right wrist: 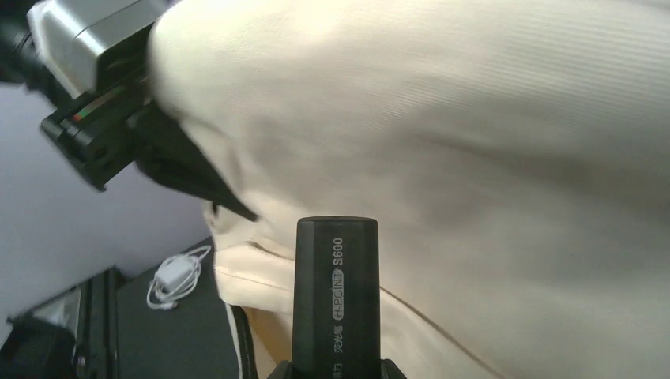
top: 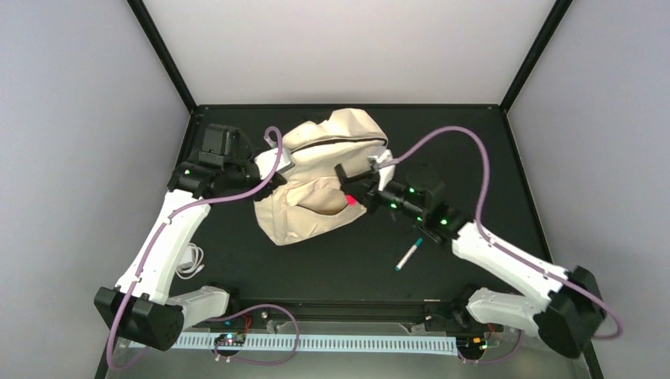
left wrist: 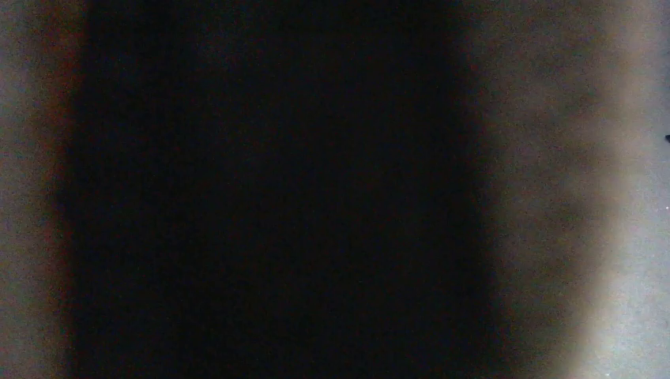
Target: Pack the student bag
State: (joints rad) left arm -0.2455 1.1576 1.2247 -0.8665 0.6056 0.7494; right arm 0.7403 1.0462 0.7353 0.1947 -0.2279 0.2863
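Plainly, the right claw (top: 357, 194) was clenched on a dark cylindrical marker pen (right wrist: 336, 292); the pen's long axis pointed toward 10 o'clock, straight at the large soft cream-beige fabric student bag (top: 316, 170); the bag lay slumped and creased at the middle of the black table (top: 474, 158), touching that claw; the left claw (top: 265, 183), also clenched, sat at the bag's 9 o'clock edge; what it pinched could not be told.

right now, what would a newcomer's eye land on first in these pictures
The cream student bag, slumped mid-table between both arms, dominates. The right pincer holds a dark marker up to its fabric, filling the right wrist view. A teal-tipped pen lies loose on the black table near the right arm.
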